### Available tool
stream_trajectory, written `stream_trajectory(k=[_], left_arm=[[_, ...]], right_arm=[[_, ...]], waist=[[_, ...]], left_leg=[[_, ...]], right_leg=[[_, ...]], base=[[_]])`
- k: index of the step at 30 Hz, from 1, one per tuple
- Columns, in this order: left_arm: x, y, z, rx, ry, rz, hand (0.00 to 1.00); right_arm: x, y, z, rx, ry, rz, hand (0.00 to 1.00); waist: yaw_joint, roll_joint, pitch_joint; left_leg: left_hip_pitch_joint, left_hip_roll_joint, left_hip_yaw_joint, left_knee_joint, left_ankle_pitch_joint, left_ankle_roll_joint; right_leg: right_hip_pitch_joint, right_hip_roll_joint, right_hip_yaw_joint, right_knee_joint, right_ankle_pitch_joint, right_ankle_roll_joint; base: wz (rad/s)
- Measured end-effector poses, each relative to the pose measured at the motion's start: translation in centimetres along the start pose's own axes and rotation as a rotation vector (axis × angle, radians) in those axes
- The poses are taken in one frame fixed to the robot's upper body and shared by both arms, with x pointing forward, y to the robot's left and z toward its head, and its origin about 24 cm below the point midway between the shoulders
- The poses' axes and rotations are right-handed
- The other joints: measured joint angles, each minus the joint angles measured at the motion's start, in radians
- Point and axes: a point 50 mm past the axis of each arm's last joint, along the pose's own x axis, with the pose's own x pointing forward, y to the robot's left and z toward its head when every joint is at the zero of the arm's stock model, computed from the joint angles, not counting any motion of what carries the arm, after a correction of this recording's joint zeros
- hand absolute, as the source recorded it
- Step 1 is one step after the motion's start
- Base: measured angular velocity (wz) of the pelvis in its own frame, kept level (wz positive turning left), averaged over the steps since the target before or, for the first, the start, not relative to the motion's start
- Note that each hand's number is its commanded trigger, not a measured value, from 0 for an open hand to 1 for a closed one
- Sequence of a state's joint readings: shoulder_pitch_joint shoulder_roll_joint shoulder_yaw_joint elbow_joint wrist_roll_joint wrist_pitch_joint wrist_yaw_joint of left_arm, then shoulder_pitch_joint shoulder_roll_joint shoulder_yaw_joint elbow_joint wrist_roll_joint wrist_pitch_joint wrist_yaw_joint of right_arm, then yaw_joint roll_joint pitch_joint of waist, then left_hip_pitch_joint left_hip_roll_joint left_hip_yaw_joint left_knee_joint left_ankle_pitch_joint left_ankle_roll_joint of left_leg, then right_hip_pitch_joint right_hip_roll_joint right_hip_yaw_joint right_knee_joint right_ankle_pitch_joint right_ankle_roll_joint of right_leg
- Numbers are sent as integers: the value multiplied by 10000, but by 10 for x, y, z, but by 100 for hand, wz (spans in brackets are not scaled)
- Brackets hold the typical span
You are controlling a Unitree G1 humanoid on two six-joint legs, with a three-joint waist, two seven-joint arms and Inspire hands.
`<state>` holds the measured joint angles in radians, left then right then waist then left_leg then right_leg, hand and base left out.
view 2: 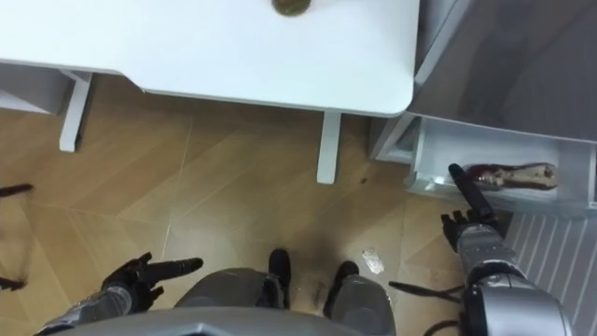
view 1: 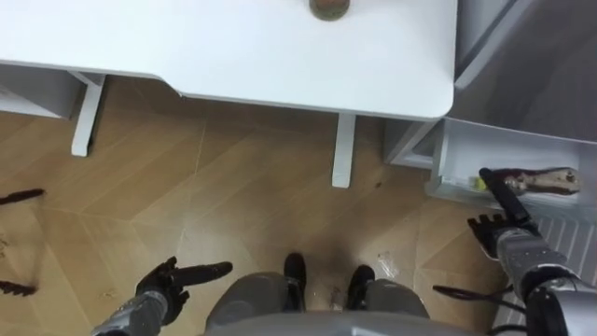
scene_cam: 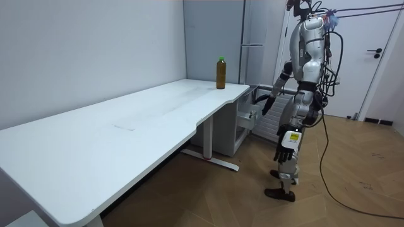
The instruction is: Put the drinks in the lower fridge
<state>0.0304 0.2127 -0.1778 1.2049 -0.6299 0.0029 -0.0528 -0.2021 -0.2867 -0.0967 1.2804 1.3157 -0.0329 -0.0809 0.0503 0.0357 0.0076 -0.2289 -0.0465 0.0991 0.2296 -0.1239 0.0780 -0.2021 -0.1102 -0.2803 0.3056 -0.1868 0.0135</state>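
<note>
Where the wooden floor [view 1: 233, 187] lies nearest, the left hand [view 1: 173, 278] is seen low at the robot's left side, its fingers stretched out and apart, with nothing held. At the right side the right hand [view 1: 499, 229] is raised with its fingers uncurled and empty. One straight finger is pointed at the rim of the open lower fridge compartment [view 1: 446, 159]; whether it touches cannot be told. A brownish item [view 1: 541, 179] is lodged in that compartment. Farther off, the drink bottle [view 1: 329, 7] is stood upright on the white table [view 1: 233, 47], near the corner beside the fridge [scene_cam: 252, 38].
</note>
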Motion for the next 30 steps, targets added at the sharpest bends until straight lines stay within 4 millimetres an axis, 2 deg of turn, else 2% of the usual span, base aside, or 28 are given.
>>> stream_trajectory(k=[1, 4, 5, 6, 9, 12, 15, 24, 29, 30], left_arm=[[-1, 3, -5, 69, 111, 90, 0], [-5, 13, -19, -131, 331, 386, 0], [-7, 17, -25, -242, 430, 511, 0], [-8, 19, -29, -388, 483, 611, 0], [-10, 22, -36, -404, 642, 839, 0], [-11, 23, -39, -211, 709, 1058, 0], [-11, 24, -42, -166, 746, 1151, 0], [-18, 34, -57, -1296, 815, 1814, 0], [-19, 33, -62, -1568, 940, 2300, 0], [-19, 31, -63, -1765, 940, 2447, 0]], right_arm=[[-1, -8, -6, -452, 137, -129, 0], [-4, -29, -22, -1724, 507, -411, 0], [-6, -40, -30, -2507, 695, -616, 0], [-8, -51, -35, -3267, 866, -812, 0], [-13, -72, -41, -5615, 1142, -1183, 0], [-17, -82, -46, -8087, 1381, -1196, 0], [-18, -86, -50, -9415, 1529, -1170, 0], [-27, -108, -64, -10573, 2259, -1101, 0], [-30, -116, -68, -10578, 2463, -1279, 0], [-31, -117, -70, -10599, 2515, -1296, 0]], waist=[[-49, -31, -42], [-204, -100, -85], [-220, -142, -134], [-247, -158, -140], [-262, -226, -97], [-193, -303, -47], [-181, -339, -30], [-157, -594, -19], [-177, -585, -20], [-178, -607, 8]], left_leg=[[257, -7, -13, -80, -4, -6], [856, -10, -93, -279, -37, -45], [1031, -1, -106, -311, -96, -61], [1184, 12, -112, -307, -151, -70], [1411, 13, -118, -332, -188, -73], [1508, 30, -56, -358, -211, -94], [1637, 54, 48, -436, -221, -103], [2320, 134, 202, -687, -393, -194], [2476, 193, 306, -651, -528, -238], [2530, 192, 306, -652, -543, -238]], right_leg=[[281, 23, 1, -111, 5, 11], [902, 76, -106, -502, 23, 43], [1091, 88, -138, -562, 7, 50], [1278, 99, -151, -641, 0, 57], [1509, 115, -168, -695, -6, 71], [1526, 178, 39, -696, -8, 70], [1580, 210, 124, -724, -7, 68], [2289, 375, 342, -1208, 0, 74], [2468, 444, 480, -1218, -5, 66], [2557, 452, 542, -1217, -5, 67]], base=[[6], [5], [0], [-3], [0], [-13], [-13], [-6], [-9], [-5]])
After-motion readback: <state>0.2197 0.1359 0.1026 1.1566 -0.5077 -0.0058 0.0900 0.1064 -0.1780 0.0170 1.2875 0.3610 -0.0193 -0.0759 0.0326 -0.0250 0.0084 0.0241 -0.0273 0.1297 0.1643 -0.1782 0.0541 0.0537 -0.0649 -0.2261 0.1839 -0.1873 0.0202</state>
